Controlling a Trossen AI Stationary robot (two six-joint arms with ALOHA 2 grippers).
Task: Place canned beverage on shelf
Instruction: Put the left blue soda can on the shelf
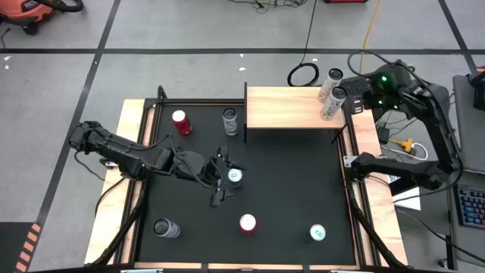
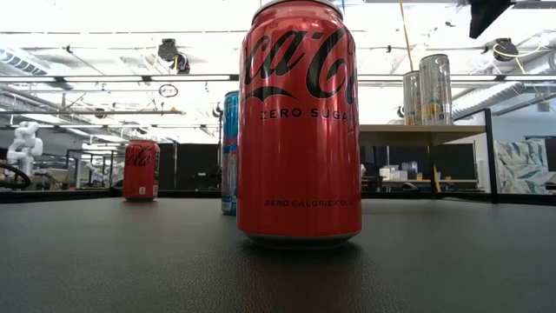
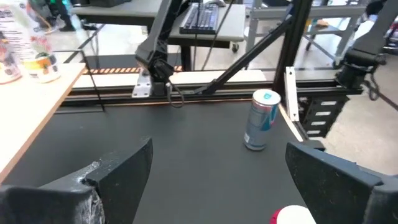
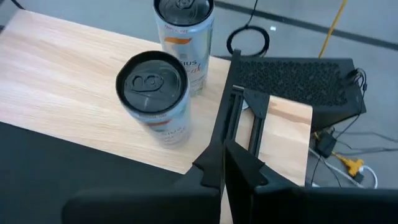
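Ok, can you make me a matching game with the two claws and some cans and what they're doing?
Things:
1 left claw
2 right claw
3 two silver cans
4 front red cola can

States:
A on the pale shelf
B shut
C open
D on the black table

Pairs: 1-C, 2-B, 3-A, 4-D

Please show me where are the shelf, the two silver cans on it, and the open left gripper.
shelf (image 1: pixel 284 106), high view, bare wood board.
silver cans (image 4: pixel 153 87), right wrist view, nearer can's lid.
left gripper (image 1: pixel 220 177), high view, between fingertips.
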